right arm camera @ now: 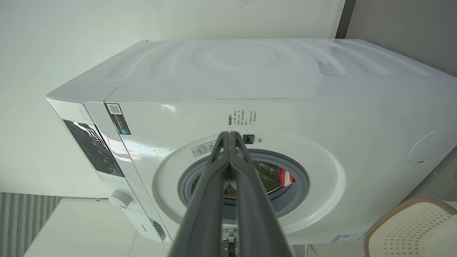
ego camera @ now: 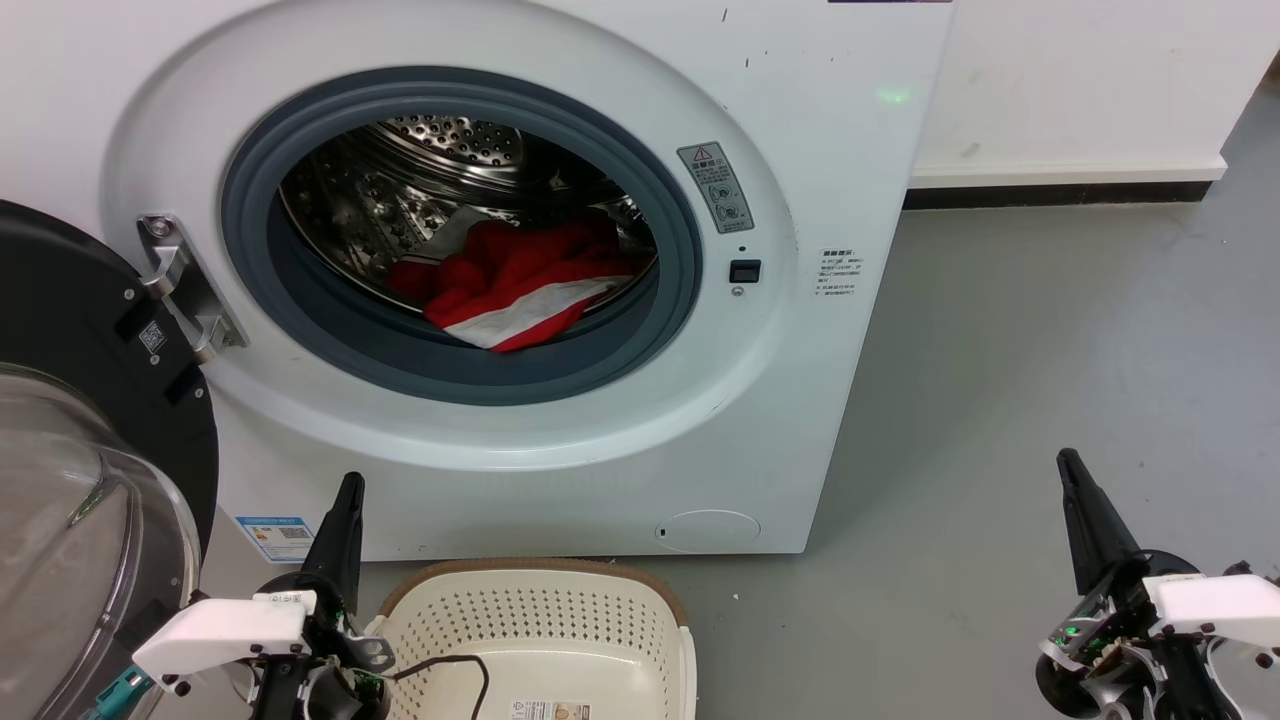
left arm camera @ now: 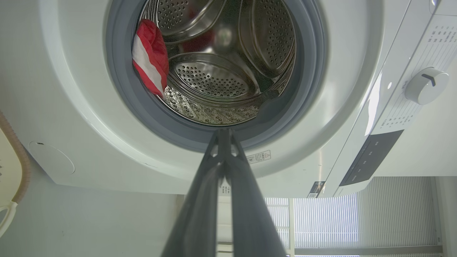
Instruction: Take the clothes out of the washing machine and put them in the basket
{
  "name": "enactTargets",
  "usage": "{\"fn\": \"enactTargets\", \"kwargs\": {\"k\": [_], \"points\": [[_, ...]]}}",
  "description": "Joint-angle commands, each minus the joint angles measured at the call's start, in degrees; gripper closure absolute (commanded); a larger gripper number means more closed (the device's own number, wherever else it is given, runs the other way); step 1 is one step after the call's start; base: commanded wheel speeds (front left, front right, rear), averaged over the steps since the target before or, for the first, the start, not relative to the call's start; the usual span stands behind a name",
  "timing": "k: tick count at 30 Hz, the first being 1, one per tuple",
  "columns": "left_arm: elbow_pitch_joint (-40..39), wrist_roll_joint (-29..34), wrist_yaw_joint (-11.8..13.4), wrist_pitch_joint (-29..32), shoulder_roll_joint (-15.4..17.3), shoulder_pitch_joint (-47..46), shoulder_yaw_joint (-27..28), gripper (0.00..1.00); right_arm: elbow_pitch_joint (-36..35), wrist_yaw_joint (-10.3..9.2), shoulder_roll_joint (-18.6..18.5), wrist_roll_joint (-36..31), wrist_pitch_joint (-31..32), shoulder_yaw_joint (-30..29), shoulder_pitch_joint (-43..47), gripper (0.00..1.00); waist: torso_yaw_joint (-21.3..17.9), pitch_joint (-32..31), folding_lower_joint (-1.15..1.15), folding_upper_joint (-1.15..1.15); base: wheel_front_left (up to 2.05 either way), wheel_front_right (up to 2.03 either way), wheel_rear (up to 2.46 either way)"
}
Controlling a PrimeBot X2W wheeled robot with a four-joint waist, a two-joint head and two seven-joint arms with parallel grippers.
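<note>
All visible clothes (ego camera: 520, 285): a red heap with a white panel, low in the drum (ego camera: 400, 190) toward 5 o'clock of the opening. Its front fold lies against the grey rubber rim (ego camera: 330, 345). How many pieces it holds cannot be told.
Drum: bare perforated steel from 9 through 12 to 2 o'clock, so there is room to reach in above the heap.
Rubber rim: a raised lip at 6 o'clock that the fabric must be lifted over.
Door (ego camera: 70, 300): swung wide on its hinge at 9 o'clock of the washing machine (ego camera: 800, 420), crowding the left side.
Basket (ego camera: 560, 566): on the floor (ego camera: 1000, 350) at 6 o'clock of the porthole, no fabric in it. A black cable (ego camera: 470, 668) loops over its near side.
Left gripper (ego camera: 350, 487): at 7 o'clock of the head view, between door and basket, fingers pressed together on nothing.
Right gripper (ego camera: 1070, 468): at 4 o'clock, well apart from the machine, fingers likewise closed and empty.
Floor: open grey ground at 3 o'clock, probably the freer approach.
Progress: nothing transferred, by my reading; reach, grasp, lift and drop all remain.
</note>
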Motion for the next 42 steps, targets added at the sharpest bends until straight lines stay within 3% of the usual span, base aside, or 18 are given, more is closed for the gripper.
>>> {"fn": "enactTargets", "kwargs": {"k": [1,33,34,40,42], "points": [[0.0,0.0,-0.1,0.1,0.0,-0.3,0.2,1.0,0.1,-0.02,0.2,-0.2,0.0,0.0,-0.8,1.0,0.0,0.0,0.0,0.0,0.0,0.0,0.0],[0.0,0.0,-0.1,0.1,0.0,-0.3,0.2,1.0,0.1,-0.02,0.2,-0.3,0.0,0.0,-0.8,1.0,0.0,0.0,0.0,0.0,0.0,0.0,0.0],[0.2,0.0,0.0,-0.1,0.0,0.1,0.0,0.0,0.1,0.0,0.0,0.0,-0.1,0.0,0.1,0.0,0.0,0.0,0.0,0.0,0.0,0.0,0.0],[0.8,0.7,0.0,-1.0,-0.2,1.5,-0.4,0.0,1.2,-0.01,0.0,-0.4,-1.0,0.3,1.5,0.0,0.0,0.0,0.0,0.0,0.0,0.0,0.0],[0.0,3.8,0.0,-2.2,-0.1,1.8,-0.1,0.0,0.9,-0.01,0.0,-2.3,-2.2,0.3,1.9,0.0,0.1,0.1,0.0,0.0,0.0,0.0,0.0]]}}
